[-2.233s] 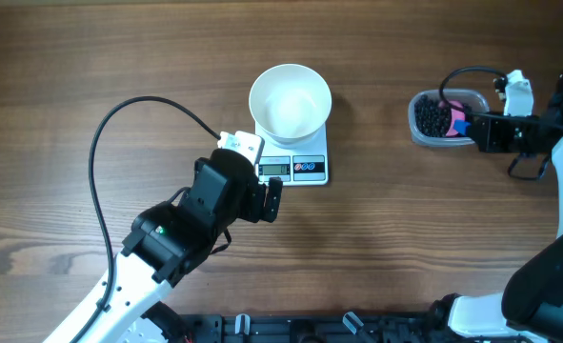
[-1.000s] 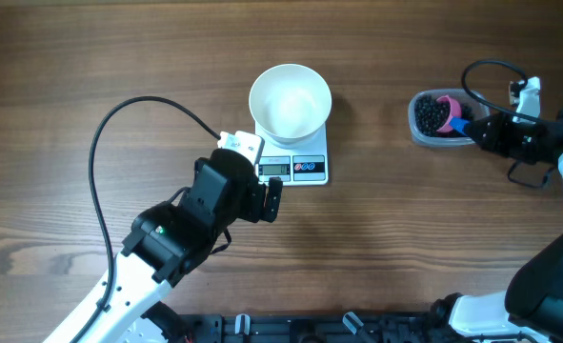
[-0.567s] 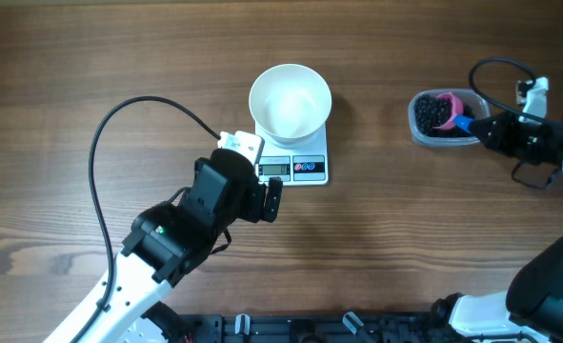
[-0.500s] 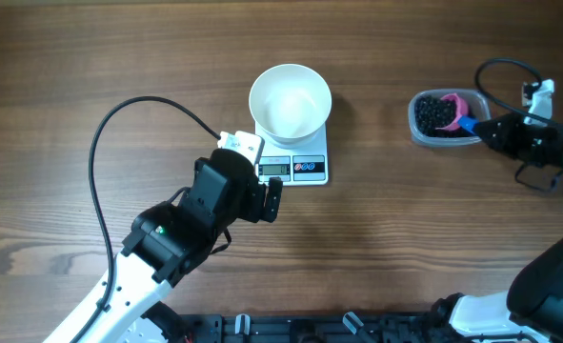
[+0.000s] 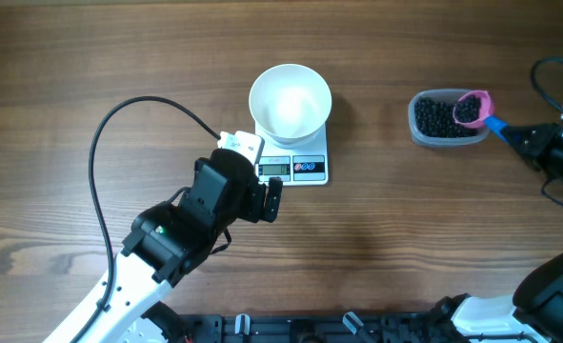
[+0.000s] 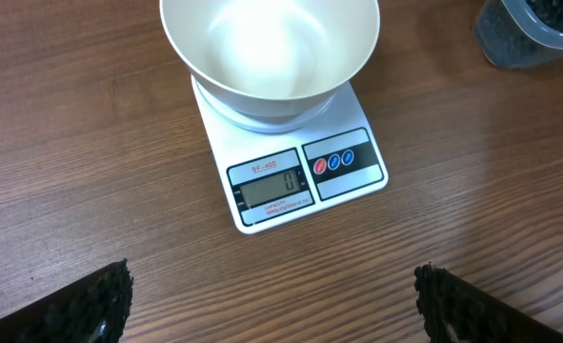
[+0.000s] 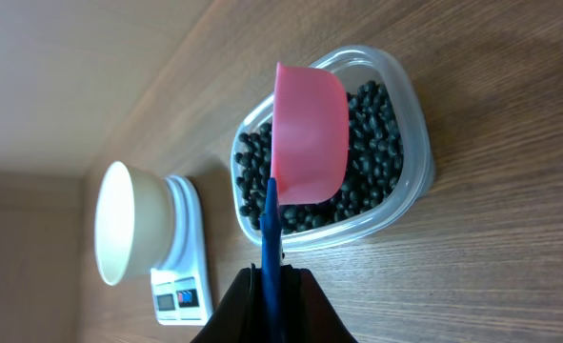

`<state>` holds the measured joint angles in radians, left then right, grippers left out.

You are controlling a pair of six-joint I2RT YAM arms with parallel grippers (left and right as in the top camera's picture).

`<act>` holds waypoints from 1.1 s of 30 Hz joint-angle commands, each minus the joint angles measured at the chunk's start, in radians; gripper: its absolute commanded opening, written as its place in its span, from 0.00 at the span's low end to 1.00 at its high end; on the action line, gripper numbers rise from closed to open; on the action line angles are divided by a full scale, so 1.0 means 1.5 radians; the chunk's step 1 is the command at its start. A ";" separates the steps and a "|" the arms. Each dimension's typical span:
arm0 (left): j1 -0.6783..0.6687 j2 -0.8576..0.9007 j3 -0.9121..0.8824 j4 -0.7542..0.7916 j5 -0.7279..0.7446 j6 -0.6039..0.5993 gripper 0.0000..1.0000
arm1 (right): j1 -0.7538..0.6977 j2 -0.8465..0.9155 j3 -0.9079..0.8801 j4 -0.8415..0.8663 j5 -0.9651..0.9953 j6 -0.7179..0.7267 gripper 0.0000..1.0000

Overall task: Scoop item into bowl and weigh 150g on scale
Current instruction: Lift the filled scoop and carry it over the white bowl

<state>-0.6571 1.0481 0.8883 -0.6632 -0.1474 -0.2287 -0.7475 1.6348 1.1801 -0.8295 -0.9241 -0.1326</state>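
Scoop [image 5: 471,108] rose from tub [image 5: 414,129] loaded with beans [image 5: 435,116] — right end effector [image 7: 270,276] clamped on its handle, left end effector [image 6: 271,310] apart — bowl [image 5: 291,100] awaited first load.

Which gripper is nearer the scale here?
Left. The left gripper hangs open just in front of the scale; the right gripper is far off beside the bean tub, holding a scoop.

1. Inside the wide-open left pincer [image 6: 271,310] lies bare table [image 6: 119,191]; the scale [image 6: 348,162] and bowl [image 6: 267,48] block the way ahead.
2. Just ahead of the right pincer [image 7: 270,286], the tub [image 7: 410,133] sits under its scoop [image 7: 310,133].
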 commanded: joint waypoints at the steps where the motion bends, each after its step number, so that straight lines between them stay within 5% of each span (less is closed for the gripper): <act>1: 0.003 0.000 0.001 0.000 0.006 0.010 1.00 | -0.017 0.009 -0.007 0.001 -0.069 0.026 0.04; 14: 0.003 0.000 0.001 0.000 0.006 0.010 1.00 | -0.002 0.009 -0.007 -0.021 -0.287 0.078 0.04; 23: 0.003 0.000 0.001 0.000 0.006 0.010 1.00 | 0.175 0.009 -0.007 0.001 -0.328 0.183 0.04; 33: 0.003 0.000 0.001 0.000 0.006 0.010 1.00 | 0.460 0.009 -0.007 0.332 -0.144 0.404 0.04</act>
<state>-0.6571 1.0481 0.8883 -0.6624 -0.1474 -0.2287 -0.1329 1.6363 1.1664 -0.3813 -1.2663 0.4206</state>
